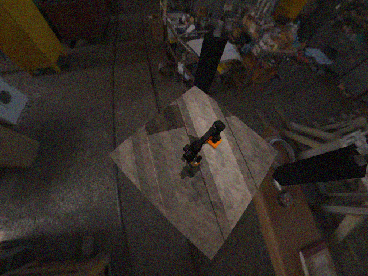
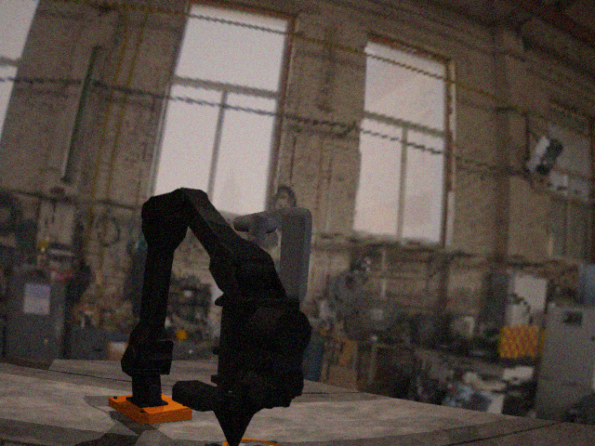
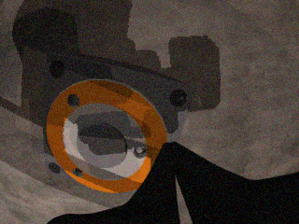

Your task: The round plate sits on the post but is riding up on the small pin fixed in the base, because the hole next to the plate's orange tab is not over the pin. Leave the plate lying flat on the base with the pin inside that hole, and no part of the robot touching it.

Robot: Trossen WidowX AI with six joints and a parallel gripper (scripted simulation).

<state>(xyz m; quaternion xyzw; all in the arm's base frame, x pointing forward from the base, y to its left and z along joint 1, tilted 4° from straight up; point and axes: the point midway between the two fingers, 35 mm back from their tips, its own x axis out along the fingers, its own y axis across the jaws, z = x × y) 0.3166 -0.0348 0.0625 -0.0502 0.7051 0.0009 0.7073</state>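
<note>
The round plate (image 1: 195,163) (image 2: 254,439) (image 3: 56,131) has an orange rim and a pale grey middle; it lies over the dark grey base (image 3: 154,88) in the wrist view. Two small dark holes show in its rim at the left. A small bright round spot shows near the right inside of the rim; I cannot tell whether it is the pin. The tab is not clear, and the plate's tilt cannot be told. My gripper (image 2: 233,442) (image 3: 169,147) is shut and empty. Its tips overlap the plate's right rim in the wrist view; contact cannot be told.
The arm's orange mount (image 1: 215,143) (image 2: 165,413) stands on the table (image 1: 178,190), behind and to the left of the gripper in the exterior view. The base's corner holes (image 3: 177,98) show beside the plate. Arm shadows fall across the base and table.
</note>
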